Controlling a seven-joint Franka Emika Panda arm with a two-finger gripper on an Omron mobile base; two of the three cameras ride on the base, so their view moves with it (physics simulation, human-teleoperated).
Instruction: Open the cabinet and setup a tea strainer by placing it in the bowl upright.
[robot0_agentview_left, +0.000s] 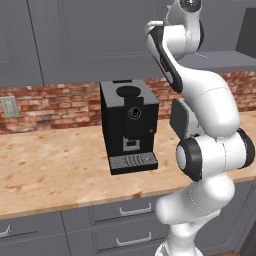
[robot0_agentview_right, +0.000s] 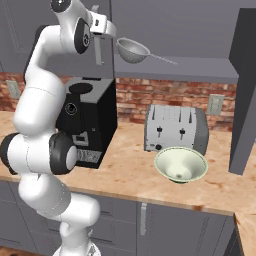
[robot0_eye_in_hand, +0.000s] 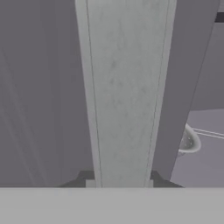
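Right up against our hand camera stands the long silver bar handle (robot0_eye_in_hand: 127, 92), running top to bottom between our dark finger tips (robot0_eye_in_hand: 158, 176), and our gripper (robot0_agentview_right: 100, 50) is clamped tight on it, high up at the cabinet (robot0_agentview_right: 165, 25). From the right base view we see the right-hand door (robot0_agentview_right: 245, 90) swung out edge-on toward us, and inside on the grey shelf (robot0_agentview_right: 200, 70) sits the tea strainer (robot0_agentview_right: 133, 51), mesh cup tilted, its thin wire handle pointing away to the right. It lies just beside our hand. Down on the wooden counter (robot0_agentview_right: 125, 175) the pale bowl (robot0_agentview_right: 181, 165) rests right in front of the silver toaster (robot0_agentview_right: 176, 129), touching or nearly so. We see the black coffee machine (robot0_agentview_left: 129, 125) standing against the brick wall (robot0_agentview_left: 55, 105), well left of the toaster, with the grey drawers (robot0_agentview_left: 120, 220) under the counter edge.
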